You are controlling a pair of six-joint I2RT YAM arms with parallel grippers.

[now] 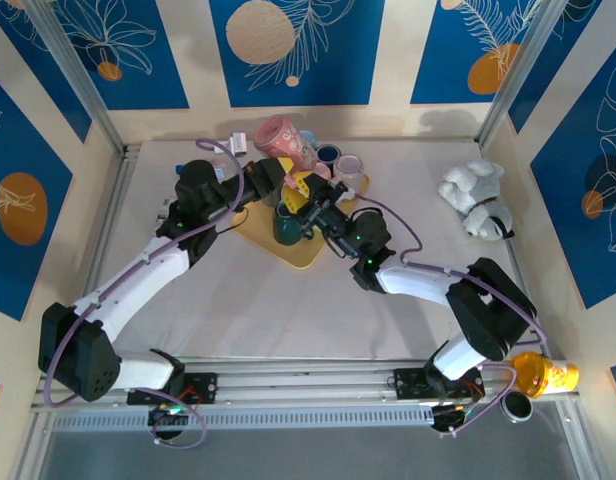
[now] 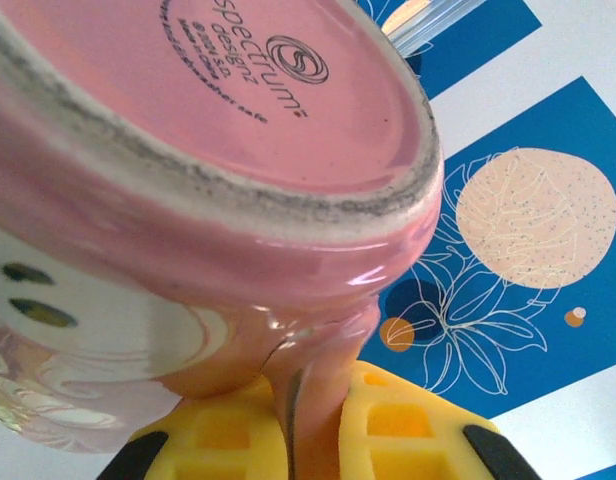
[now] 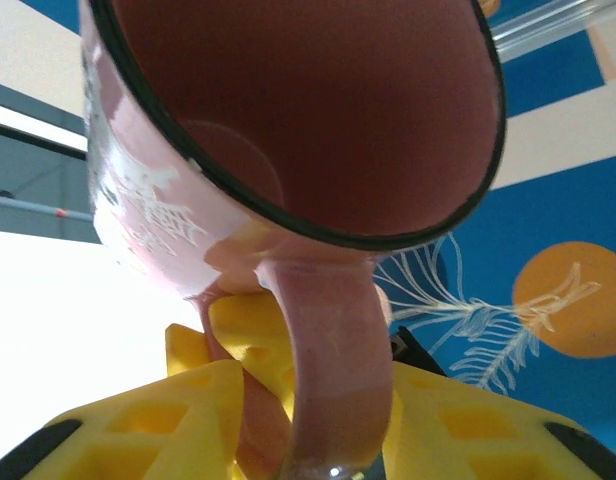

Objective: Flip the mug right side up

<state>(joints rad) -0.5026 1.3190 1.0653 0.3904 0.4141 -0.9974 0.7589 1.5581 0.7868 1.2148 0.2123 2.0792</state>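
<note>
Yellow fingers (image 2: 223,430) of the left gripper (image 2: 313,445) press from both sides on the handle (image 2: 310,390) of the pink mug (image 2: 218,120), whose stamped base faces that wrist camera. The right gripper (image 3: 313,430) is closing on the same handle from the other end, looking into the mug's open mouth. From above, the mug hangs in the air, tipped roughly on its side, over the far edge of the table (image 1: 288,310), a little left of its middle.

The turn looks half done, with only the left arm holding the mug so far. Once both grip it, I judge, one gripper must let go while the other rolls its wrist until the mouth faces up, then lowers the mug onto bare table. It should stay off the yellow board (image 1: 303,255) carrying a dark green cup (image 1: 286,225) just nearer, and the cups (image 1: 338,162) beside it.
</note>
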